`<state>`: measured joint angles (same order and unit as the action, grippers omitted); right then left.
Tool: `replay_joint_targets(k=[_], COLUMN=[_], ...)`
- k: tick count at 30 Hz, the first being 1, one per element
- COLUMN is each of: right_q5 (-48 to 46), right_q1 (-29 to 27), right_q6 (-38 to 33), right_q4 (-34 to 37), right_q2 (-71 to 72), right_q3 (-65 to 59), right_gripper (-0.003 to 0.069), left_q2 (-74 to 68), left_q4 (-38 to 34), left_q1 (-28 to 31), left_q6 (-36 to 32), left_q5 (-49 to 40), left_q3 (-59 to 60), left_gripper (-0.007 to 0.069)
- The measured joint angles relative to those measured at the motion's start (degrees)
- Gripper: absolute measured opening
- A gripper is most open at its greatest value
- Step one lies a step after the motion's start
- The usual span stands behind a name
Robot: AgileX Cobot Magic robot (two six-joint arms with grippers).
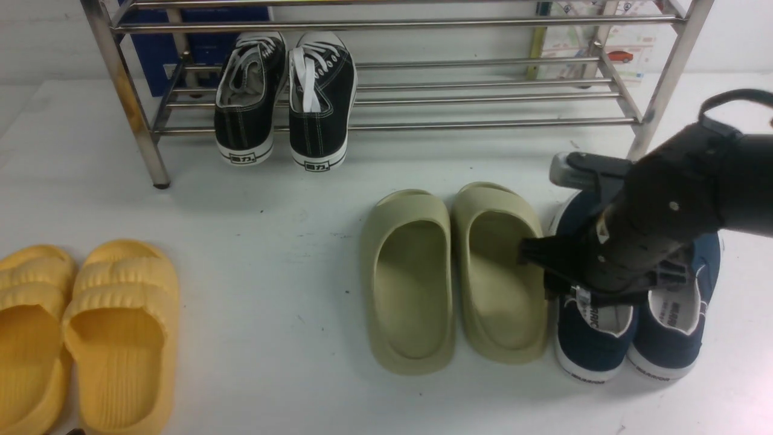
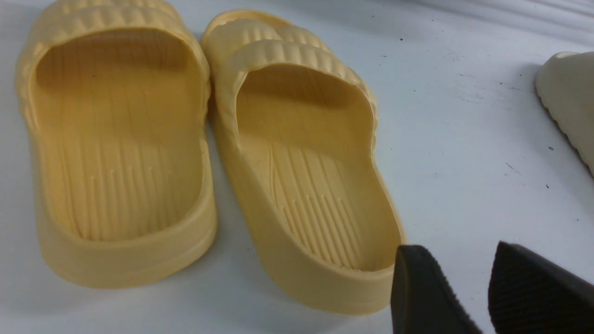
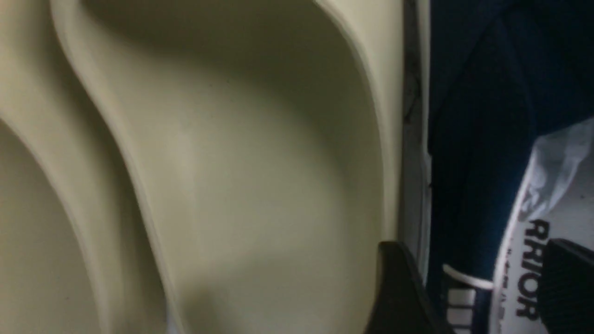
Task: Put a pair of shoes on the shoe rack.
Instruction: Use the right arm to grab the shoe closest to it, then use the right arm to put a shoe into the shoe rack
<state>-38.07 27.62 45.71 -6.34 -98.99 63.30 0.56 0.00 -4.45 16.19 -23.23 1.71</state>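
The two navy shoes stand side by side on the table at the front right, heels toward me: the left one [image 1: 595, 344] and the right one [image 1: 670, 338]. My right gripper [image 1: 577, 293] is down at the left shoe's opening. In the right wrist view the gripper [image 3: 473, 287] is open, with the shoe's navy side wall [image 3: 468, 185] between the jaws. One finger [image 3: 399, 297] is in the gap beside the olive slide, the other [image 3: 568, 287] on the white "WARRIOR" lining. The silver shoe rack [image 1: 483, 125] stands at the back. My left gripper [image 2: 457, 278] is open and empty.
Two black lace-up sneakers [image 1: 281, 103] sit on the rack's lower shelf at its left end. Two olive slides [image 1: 459, 278] lie right against the navy shoes. Two yellow slides [image 1: 90, 338] lie at the front left, close to the left gripper [image 2: 297, 162]. A blue box [image 1: 151, 54] stands behind the rack.
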Motion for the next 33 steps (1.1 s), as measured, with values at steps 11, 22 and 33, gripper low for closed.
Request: replay_joint_targets(k=[11,22,33], right_q5=[-1.11,-17.89,-16.97], right_q1=[0.09,0.14,0.37], right_q6=[-3.44,-21.75,-28.27], right_q4=[0.45,4.26,12.16], right_q2=[-1.69,1.00,-10.33], right_q3=[0.87,20.13,38.69], right_gripper=[0.0055,0.0056,0.0056], left_q2=[0.00,0.00,0.00], left_q4=[0.00,0.00,0.00], left_q1=[0.00,0.00,0.00], left_q6=[0.00,0.00,0.00], left_q5=[0.00,0.00,0.00], left_q3=[0.00,0.00,0.00], left_gripper=[0.0238,0.0238,0.0238])
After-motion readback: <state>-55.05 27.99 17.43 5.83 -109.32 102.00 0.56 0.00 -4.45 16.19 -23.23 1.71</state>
